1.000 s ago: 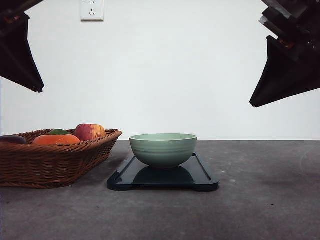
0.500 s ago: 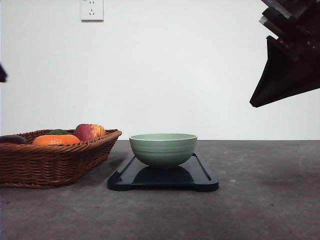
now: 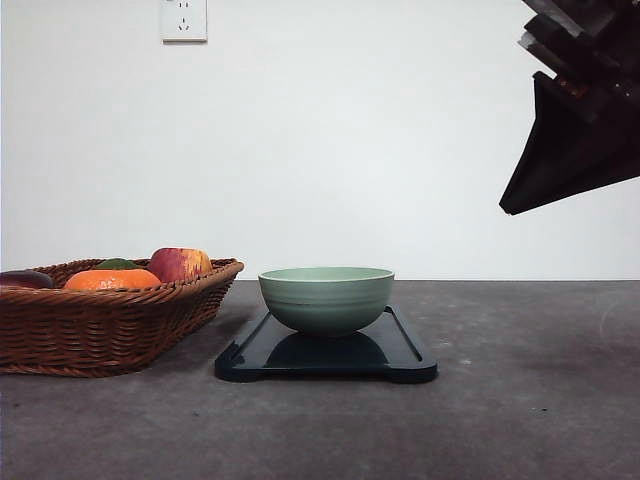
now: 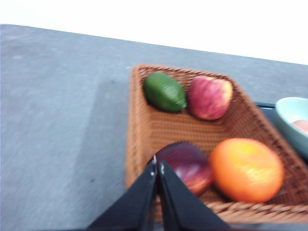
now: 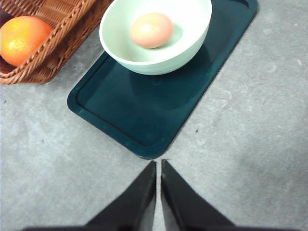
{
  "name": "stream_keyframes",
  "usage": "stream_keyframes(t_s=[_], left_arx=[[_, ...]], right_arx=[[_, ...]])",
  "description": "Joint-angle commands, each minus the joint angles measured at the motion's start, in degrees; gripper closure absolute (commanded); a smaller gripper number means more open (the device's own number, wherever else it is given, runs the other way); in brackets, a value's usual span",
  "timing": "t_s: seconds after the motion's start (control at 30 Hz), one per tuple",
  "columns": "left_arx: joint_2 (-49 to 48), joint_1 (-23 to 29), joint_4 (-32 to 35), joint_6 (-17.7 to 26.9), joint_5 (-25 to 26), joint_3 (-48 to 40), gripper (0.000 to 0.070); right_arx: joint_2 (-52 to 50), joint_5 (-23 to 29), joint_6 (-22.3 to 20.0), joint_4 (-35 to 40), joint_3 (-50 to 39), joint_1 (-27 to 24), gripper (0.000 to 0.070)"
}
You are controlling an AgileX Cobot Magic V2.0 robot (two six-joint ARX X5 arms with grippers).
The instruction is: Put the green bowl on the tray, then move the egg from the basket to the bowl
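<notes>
The green bowl [image 3: 326, 298] stands upright on the dark tray [image 3: 325, 358] at the table's middle. The brownish egg [image 5: 151, 30] lies inside the bowl [image 5: 154, 43], toward the far end of the tray [image 5: 144, 110]. My right gripper [image 5: 158, 166] hovers shut and empty above the bare table just off the tray's near end; its dark body [image 3: 575, 130] hangs high on the right. My left gripper [image 4: 157, 166] is shut and empty above the near rim of the wicker basket [image 4: 132, 144]. The bowl's edge [image 4: 293, 122] peeks in beside the basket.
The basket [image 3: 110, 325] sits left of the tray and holds a green fruit [image 4: 165, 91], a red-yellow apple [image 4: 209, 97], a dark purple fruit [image 4: 185, 166] and an orange fruit [image 4: 246, 169]. Grey table surface spreads right of the tray. A white wall stands behind.
The left arm's dark shape at the upper left of the front view has withdrawn out of that view. The right arm, bowl, tray and basket have not moved.
</notes>
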Motion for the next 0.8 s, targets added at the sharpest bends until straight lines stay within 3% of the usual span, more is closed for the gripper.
stream_keyframes(t_s=[0.0,0.77], left_arx=[[-0.95,0.8,0.8,0.88,-0.21,-1.09,0.07],[-4.1,1.7,2.3,0.95,-0.38,-4.19,0.07]], right_arx=[[0.31,-0.07,-0.04,0.33,0.33,0.28,0.0693],[0.31,-0.07,-0.04,0.33,0.33,0.28,0.0693]])
